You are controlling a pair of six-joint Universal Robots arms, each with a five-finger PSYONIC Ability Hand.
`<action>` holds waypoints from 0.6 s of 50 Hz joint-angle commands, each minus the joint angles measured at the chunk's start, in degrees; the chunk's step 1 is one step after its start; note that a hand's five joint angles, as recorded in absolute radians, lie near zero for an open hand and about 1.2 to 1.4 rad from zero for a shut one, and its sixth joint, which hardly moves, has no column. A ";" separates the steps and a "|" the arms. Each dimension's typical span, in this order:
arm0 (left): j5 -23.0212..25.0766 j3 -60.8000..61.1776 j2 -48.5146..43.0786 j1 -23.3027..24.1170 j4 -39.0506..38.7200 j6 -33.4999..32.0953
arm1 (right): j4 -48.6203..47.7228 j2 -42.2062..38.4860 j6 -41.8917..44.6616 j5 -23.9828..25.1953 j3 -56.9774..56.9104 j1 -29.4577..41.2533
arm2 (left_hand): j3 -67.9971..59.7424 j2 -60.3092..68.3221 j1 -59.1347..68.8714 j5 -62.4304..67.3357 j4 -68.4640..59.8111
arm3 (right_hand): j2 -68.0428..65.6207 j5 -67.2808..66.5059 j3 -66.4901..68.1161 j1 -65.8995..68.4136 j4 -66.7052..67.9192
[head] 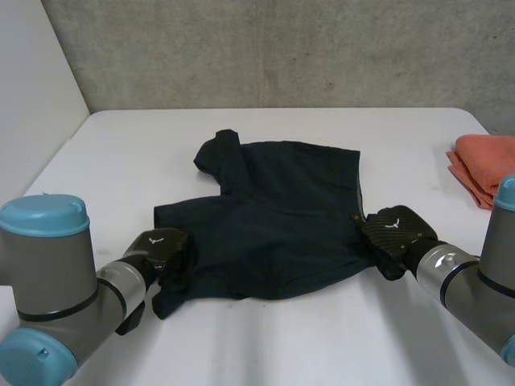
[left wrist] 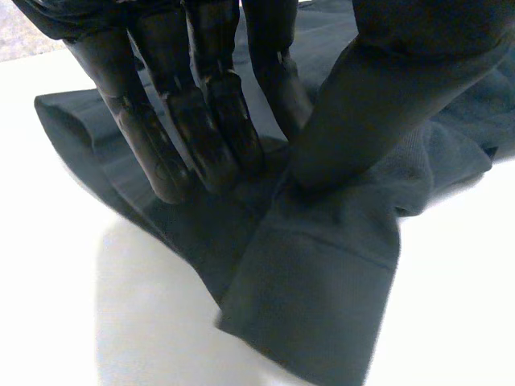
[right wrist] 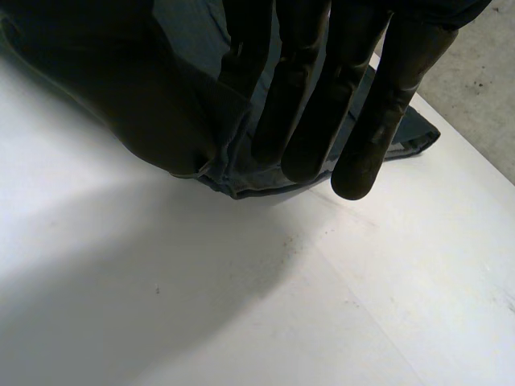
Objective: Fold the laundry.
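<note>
A dark navy shirt (head: 273, 217) lies spread on the white table (head: 265, 346), one sleeve pointing to the far left. My left hand (head: 161, 251) is at the shirt's near left corner. Seen from the left wrist, its fingers (left wrist: 201, 129) and thumb (left wrist: 378, 96) pinch a raised fold of the shirt (left wrist: 322, 297) between them. My right hand (head: 394, 232) rests on the shirt's right edge. In the right wrist view its straight fingers (right wrist: 354, 104) press the hem of the shirt (right wrist: 237, 186) against the thumb, bunching it.
A folded orange cloth (head: 487, 165) lies at the table's far right edge. A grey concrete wall (head: 282, 48) stands behind the table. Bare white tabletop runs in front of the shirt and to its left.
</note>
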State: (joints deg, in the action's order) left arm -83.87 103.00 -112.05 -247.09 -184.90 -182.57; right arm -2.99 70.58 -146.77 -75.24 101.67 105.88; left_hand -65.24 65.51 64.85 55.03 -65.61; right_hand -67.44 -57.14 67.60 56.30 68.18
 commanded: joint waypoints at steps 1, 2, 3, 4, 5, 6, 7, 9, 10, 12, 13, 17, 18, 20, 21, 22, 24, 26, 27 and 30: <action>-0.68 -1.31 1.21 2.05 1.29 -0.68 | 0.71 0.18 0.26 0.09 -1.12 -0.32 | -14.76 14.49 15.15 14.97 -14.39 | -12.56 -12.86 12.40 23.70 11.82; -0.77 -1.49 1.57 2.31 1.47 -0.76 | 1.23 0.52 0.69 0.09 -1.56 -0.50 | -14.76 14.49 15.15 14.97 -14.39 | -12.56 -12.86 12.40 23.70 11.82; -0.86 -1.66 3.40 2.40 1.99 -0.77 | 1.67 0.79 0.96 0.09 -1.91 -0.67 | -14.76 14.49 15.15 14.97 -14.39 | -12.56 -12.86 12.40 23.70 11.82; -0.86 -1.84 4.73 2.49 2.34 -0.85 | 2.37 1.23 1.40 0.09 -2.35 -0.85 | -14.76 14.49 15.15 14.97 -14.39 | -12.56 -12.86 12.40 23.70 11.82; -0.86 -1.93 6.48 2.32 2.61 -0.94 | 3.33 1.67 2.01 0.00 -2.79 -1.02 | -14.76 14.49 15.15 14.97 -14.39 | -12.56 -12.86 12.40 23.70 11.82; -0.77 -1.93 8.15 2.14 2.87 -1.20 | 6.22 2.28 3.50 -0.09 -3.84 -1.55 | -14.76 14.49 15.15 14.97 -14.39 | -12.56 -12.86 12.40 23.70 11.82; -0.77 -1.93 10.95 1.97 3.40 -2.51 | 8.07 2.37 4.47 -0.09 -4.37 -1.73 | -14.76 14.49 15.15 14.97 -14.39 | -12.56 -12.86 12.40 23.70 11.82; -0.77 -1.84 13.17 1.96 3.75 -4.80 | 12.46 2.37 6.66 -0.52 -5.78 -2.25 | -14.76 14.49 15.15 14.97 -14.39 | -12.56 -12.86 12.40 23.70 11.82; -0.77 -1.75 13.96 2.05 3.84 -6.20 | 16.84 2.29 9.02 -1.05 -7.35 -2.78 | -14.76 14.49 15.15 14.97 -14.39 | -12.56 -12.86 12.40 23.70 11.82; -0.86 -1.31 15.37 2.40 3.84 -10.86 | 20.55 2.29 10.45 -1.06 -8.51 -3.57 | -14.76 14.49 15.15 14.97 -14.39 | -12.56 -12.86 12.40 23.70 11.82; -0.86 -1.14 15.55 2.49 3.84 -12.26 | 21.70 2.37 10.80 -0.88 -8.86 -3.92 | -14.76 14.49 15.15 14.97 -14.39 | -12.56 -12.86 12.40 23.70 11.82; -0.95 -1.05 14.85 2.84 4.02 -16.23 | 19.88 2.46 8.35 -1.05 -9.74 -4.18 | -14.76 14.49 15.15 14.97 -14.39 | 25.11 24.82 -25.28 -13.97 -25.85; -0.95 -1.14 14.59 2.93 4.02 -16.58 | 18.21 2.55 6.78 -1.14 -9.31 -4.10 | -14.76 14.49 15.15 14.97 -14.39 | 28.89 28.59 -29.05 -17.75 -29.63; -0.95 -1.49 13.45 3.72 3.75 -17.02 | 16.62 2.90 5.10 -1.23 -8.86 -3.75 | -14.76 14.49 15.15 14.97 -14.39 | 32.94 32.64 -33.10 -21.80 -33.68; -0.95 -1.75 12.92 4.16 3.84 -16.94 | 16.09 3.16 4.22 -1.32 -8.69 -3.58 | -14.76 14.49 15.15 14.97 -14.39 | 37.62 37.33 -37.79 -26.49 -38.36; -1.04 -2.10 12.39 4.42 3.84 -16.94 | 15.22 4.30 2.73 -1.23 -8.08 -3.23 | -14.76 14.49 15.15 14.97 -14.39 | 51.16 50.86 -51.32 -40.02 -51.90; -0.95 -3.33 10.81 4.51 3.75 -16.94 | 14.77 5.88 1.06 -0.79 -7.28 -3.13 | -14.76 14.49 15.15 14.97 -14.39 | 57.44 57.14 -57.60 -46.30 -58.18; -1.04 -4.38 9.75 4.42 3.75 -16.76 | 14.60 8.51 -1.48 -0.09 -5.45 -3.57 | -14.76 14.49 15.15 14.97 -14.39 | 57.44 57.14 -57.60 -46.30 -58.18; -1.04 -5.52 9.05 4.51 3.67 -16.67 | 14.59 9.13 -2.28 0.26 -4.91 -3.66 | -14.76 14.49 15.15 14.97 -14.39 | 57.44 57.14 -57.60 -46.30 -58.18; -1.04 -7.11 8.34 4.69 3.75 -16.76 | 14.51 10.89 -6.05 1.84 -2.28 -3.66 | -14.76 14.49 15.15 14.97 -14.39 | 57.44 57.14 -57.60 -46.30 -58.18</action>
State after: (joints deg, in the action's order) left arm -84.88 99.17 -101.34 -242.68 -181.13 -199.81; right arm 12.33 77.31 -146.41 -75.68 95.03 102.32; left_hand -68.31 68.52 65.37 56.87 -68.56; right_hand -12.67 -3.63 12.24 11.64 13.51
